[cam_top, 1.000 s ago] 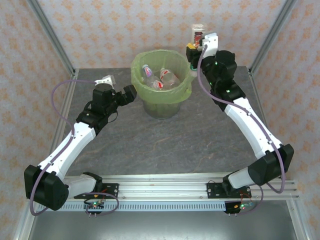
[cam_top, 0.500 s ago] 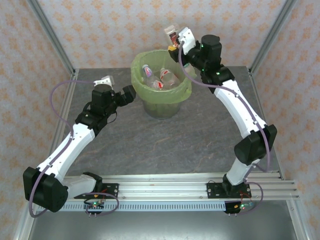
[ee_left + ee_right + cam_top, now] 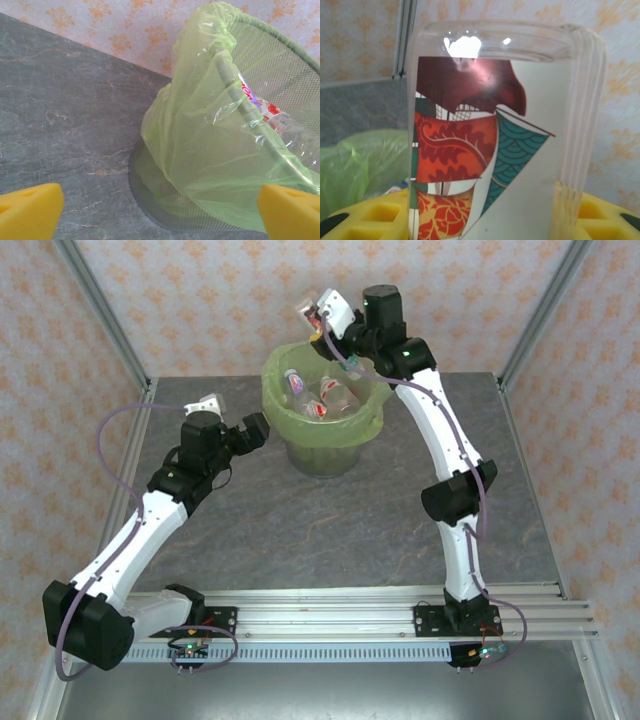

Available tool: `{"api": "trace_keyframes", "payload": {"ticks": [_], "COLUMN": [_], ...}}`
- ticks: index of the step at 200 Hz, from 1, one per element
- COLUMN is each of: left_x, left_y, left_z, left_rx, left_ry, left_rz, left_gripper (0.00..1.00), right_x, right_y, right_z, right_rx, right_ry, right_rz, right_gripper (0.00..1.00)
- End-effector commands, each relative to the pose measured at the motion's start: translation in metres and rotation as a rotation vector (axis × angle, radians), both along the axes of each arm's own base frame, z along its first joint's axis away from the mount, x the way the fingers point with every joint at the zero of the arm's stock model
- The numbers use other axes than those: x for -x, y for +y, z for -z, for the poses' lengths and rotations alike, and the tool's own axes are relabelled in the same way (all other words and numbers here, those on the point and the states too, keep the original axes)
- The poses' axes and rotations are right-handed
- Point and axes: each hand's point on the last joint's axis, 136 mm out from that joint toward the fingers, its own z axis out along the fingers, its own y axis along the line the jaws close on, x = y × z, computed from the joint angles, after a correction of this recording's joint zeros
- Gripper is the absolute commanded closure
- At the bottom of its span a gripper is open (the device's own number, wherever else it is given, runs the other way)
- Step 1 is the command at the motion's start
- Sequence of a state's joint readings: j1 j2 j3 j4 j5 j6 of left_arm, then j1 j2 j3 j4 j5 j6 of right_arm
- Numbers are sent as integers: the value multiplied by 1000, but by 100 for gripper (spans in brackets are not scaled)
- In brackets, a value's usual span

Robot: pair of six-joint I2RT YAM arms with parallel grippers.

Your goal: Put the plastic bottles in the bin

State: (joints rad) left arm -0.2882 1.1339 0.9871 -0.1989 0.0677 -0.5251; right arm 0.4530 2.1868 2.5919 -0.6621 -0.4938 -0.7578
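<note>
The plastic bottles [image 3: 320, 397] were mostly put away, as far as the views let me judge. On the left, the left fingers [image 3: 27, 211] stood wide apart and empty, high over the bench [image 3: 350, 530] and just beside the left wall of the bin [image 3: 268, 380]. In the middle, the bin stood upright with its green bag folded over the rim, and three bottles lay inside it. At the right, above the far rim, the right fingers [image 3: 367, 216] were clamped on a fourth bottle [image 3: 308, 308], clear with a red patterned label, not yet let go. I judged that dropping this one was what remained.

Compared with one second earlier, the right arm had swung left: the fourth bottle had been beyond the right rim and was now over the far rim. The left arm had hardly moved, and the three bottles inside lay as before.
</note>
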Motion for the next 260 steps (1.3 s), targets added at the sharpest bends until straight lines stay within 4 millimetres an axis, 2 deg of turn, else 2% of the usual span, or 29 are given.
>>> {"api": "trace_keyframes", "payload": {"ticks": [1,14,28,44,73,90,116,152,171,190,230,260], "left_x": [8,10,10,10,8,8,8,4,1,-2,-5,-2], "left_y": [8,10,11,11,10,9,11,10,9,7,11,25], "left_z": [0,0,1,2,1,1,3,7,8,11,13,8], "left_rx": [-25,-30,-31,-27,-24,-21,-25,-21,-21,-21,-38,-64], "left_ry": [3,1,-1,0,0,1,0,2,2,8,28,11], "left_rz": [-30,-38,-42,-41,-37,-36,-43,-49,-49,-44,-66,-117], "left_gripper": [0,0,0,0,0,0,0,0,0,0,0,0], "right_x": [6,4,3,7,23,30,39,62,71,69,76,93], "right_y": [1,1,-1,0,2,-1,-10,-21,-26,-33,-45,-66], "right_z": [27,36,43,42,32,21,3,-26,-33,-39,-63,-91], "right_rx": [99,131,151,141,116,103,79,18,-1,-31,-188,-363], "right_ry": [38,36,45,61,79,67,42,23,13,-5,5,-101], "right_rz": [-22,-11,3,1,-43,-45,-12,-3,10,60,141,211], "right_gripper": [87,79,55,34,15,1,1,1,1,1,1,1]}}
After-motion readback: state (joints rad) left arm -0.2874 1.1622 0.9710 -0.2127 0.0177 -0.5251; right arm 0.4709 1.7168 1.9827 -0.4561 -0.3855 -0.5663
